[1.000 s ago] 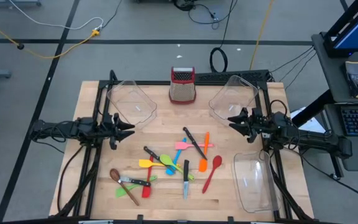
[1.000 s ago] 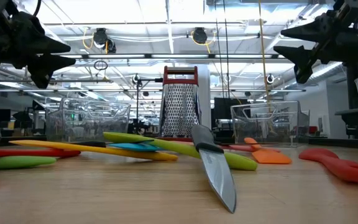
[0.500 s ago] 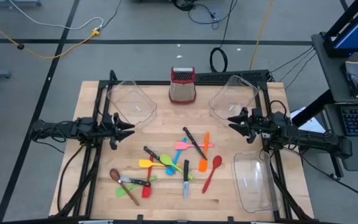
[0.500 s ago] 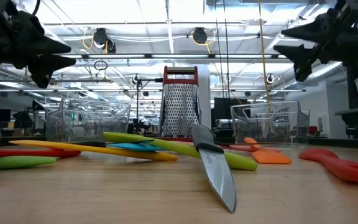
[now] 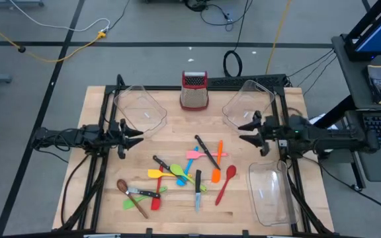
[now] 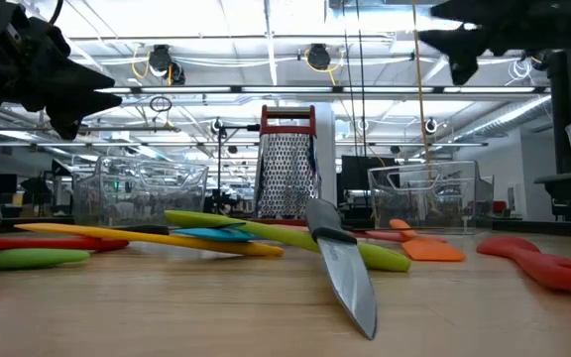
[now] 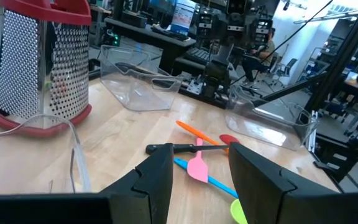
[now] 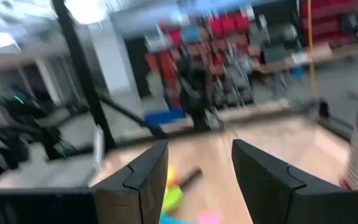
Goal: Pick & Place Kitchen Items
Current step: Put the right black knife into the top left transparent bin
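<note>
Utensils lie in a loose heap, centre to lower centre of the high view, on the counter [image 5: 98, 106]. Left gripper [image 5: 137, 135] hovers left of the heap, right gripper [image 5: 245, 130] upper right of it; both jaws spread, nothing held.

Handling, judged: all light and stiff. Black-handled knife [image 5: 198, 190] rests on the green spoon's handle; take it mid-handle, since the blade is slick. Red spoon [image 5: 225, 184] lies free. Crossed spatulas [image 5: 194, 155] may drag neighbours.

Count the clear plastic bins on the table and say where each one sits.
3. One clear bin at the back left, one at the back right, tilted beside the box grater's side, and one at the front right corner. None seems hidden.
</note>
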You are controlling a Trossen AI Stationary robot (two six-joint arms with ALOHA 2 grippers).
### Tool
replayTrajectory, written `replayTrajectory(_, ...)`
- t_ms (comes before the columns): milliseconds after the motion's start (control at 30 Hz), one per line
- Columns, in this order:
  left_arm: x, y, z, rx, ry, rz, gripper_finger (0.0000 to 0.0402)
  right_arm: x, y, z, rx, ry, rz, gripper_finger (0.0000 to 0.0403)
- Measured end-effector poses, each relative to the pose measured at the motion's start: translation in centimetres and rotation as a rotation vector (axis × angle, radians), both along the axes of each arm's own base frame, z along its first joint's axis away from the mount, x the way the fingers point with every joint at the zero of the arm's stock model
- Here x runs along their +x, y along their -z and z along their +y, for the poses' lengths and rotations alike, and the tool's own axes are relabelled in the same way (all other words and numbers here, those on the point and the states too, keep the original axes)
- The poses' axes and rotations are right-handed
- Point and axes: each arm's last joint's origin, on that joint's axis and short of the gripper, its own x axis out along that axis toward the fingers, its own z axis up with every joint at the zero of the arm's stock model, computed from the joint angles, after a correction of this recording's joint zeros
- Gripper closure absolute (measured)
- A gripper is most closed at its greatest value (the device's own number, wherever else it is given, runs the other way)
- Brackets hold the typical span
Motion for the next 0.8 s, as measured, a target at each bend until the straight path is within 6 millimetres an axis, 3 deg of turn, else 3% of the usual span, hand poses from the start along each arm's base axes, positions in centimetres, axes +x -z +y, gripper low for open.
replayTrajectory(467,0.0,0.1,0.0,0.008,0.001,0.016,0.0245,10.7,-1.5,3.3,-0.287,0.094,0.377,0.0210)
replayTrajectory(800,0.0,0.2,0.0,0.008,0.010,0.021,0.0245,16.5,0.4,3.9,-0.365,0.063,0.583,0.0152)
